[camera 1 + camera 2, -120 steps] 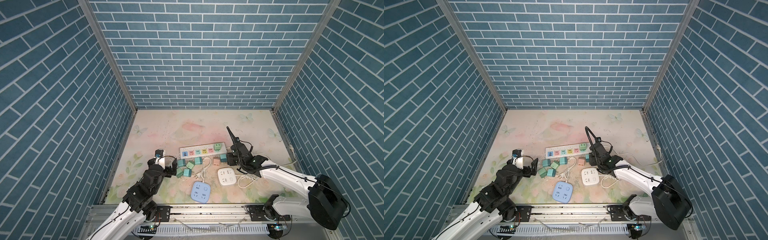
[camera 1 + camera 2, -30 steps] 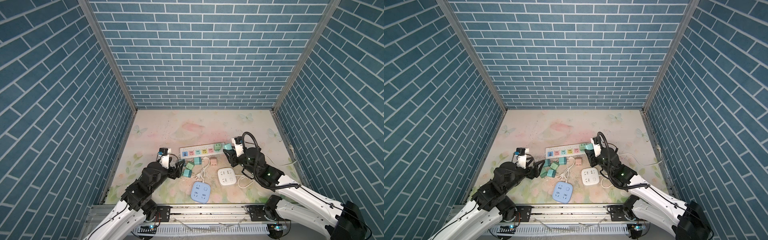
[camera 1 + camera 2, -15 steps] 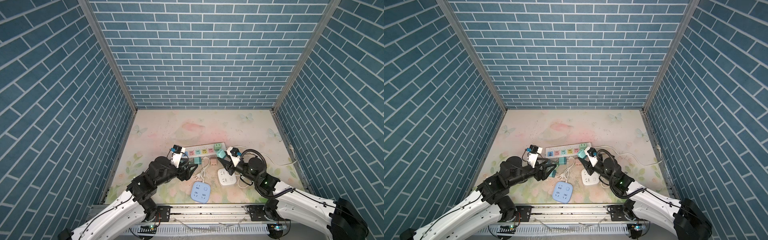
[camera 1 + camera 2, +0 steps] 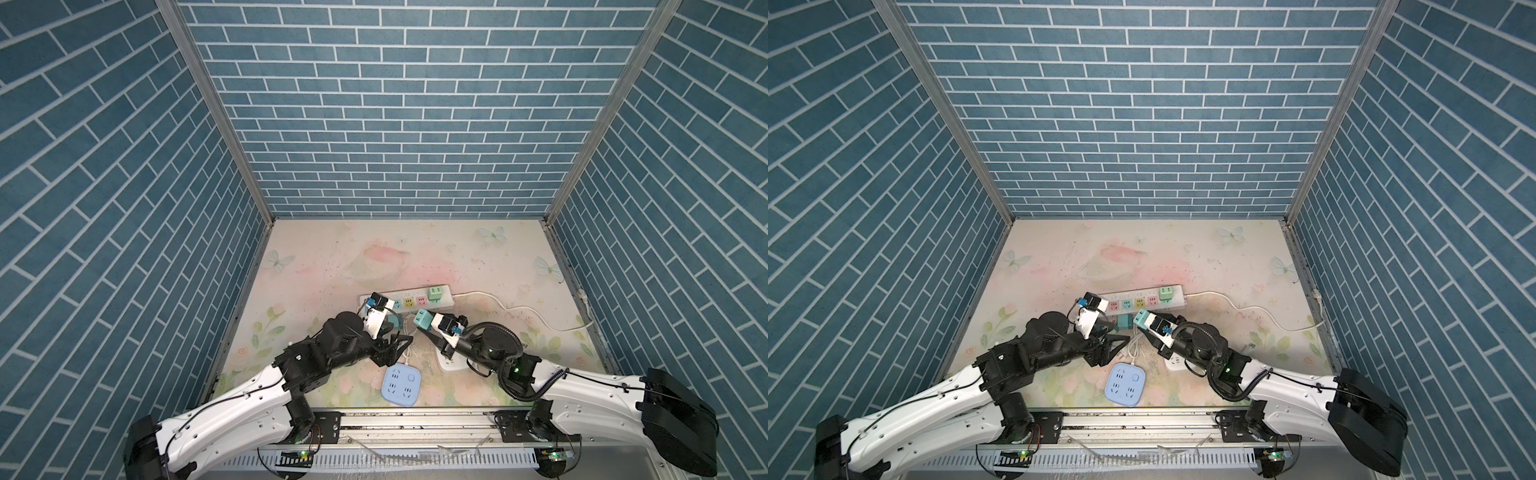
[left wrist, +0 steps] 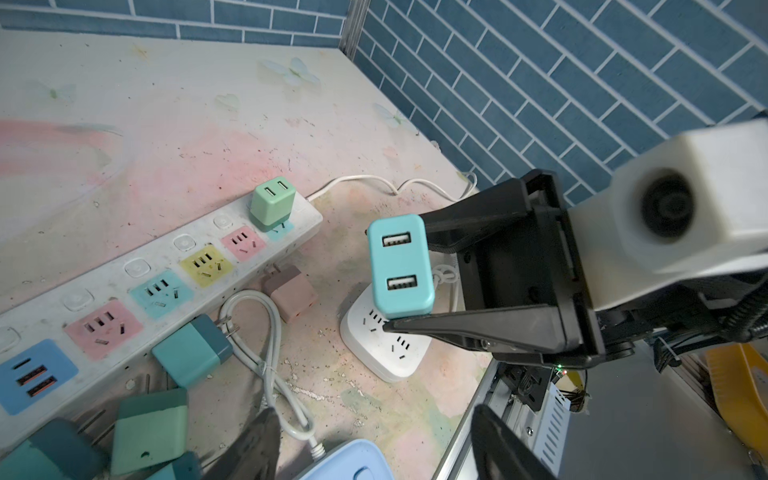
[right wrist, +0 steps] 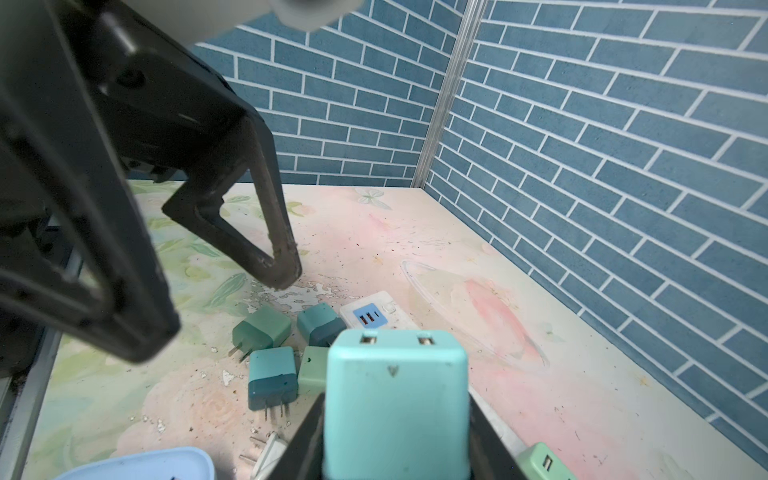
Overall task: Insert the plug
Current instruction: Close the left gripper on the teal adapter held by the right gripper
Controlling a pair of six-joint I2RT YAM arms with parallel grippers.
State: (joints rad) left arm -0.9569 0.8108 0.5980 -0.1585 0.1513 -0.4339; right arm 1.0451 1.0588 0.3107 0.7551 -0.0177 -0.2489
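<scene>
The prongs of the turquoise two-port charger plug (image 6: 397, 399) show in no view; its body and the clamping right end effector (image 5: 404, 274) cover them, and the right wrist frame edge cuts its base. In both top views the long white power strip (image 4: 409, 302) loses part of its nine o'clock end behind the left wrist camera (image 4: 379, 312), and the white square socket cube (image 4: 445, 363), at the plug's five o'clock, lies mostly under the right arm (image 4: 582, 386). The pale blue rounded socket block (image 5: 353, 459) is cropped in both wrist views.
</scene>
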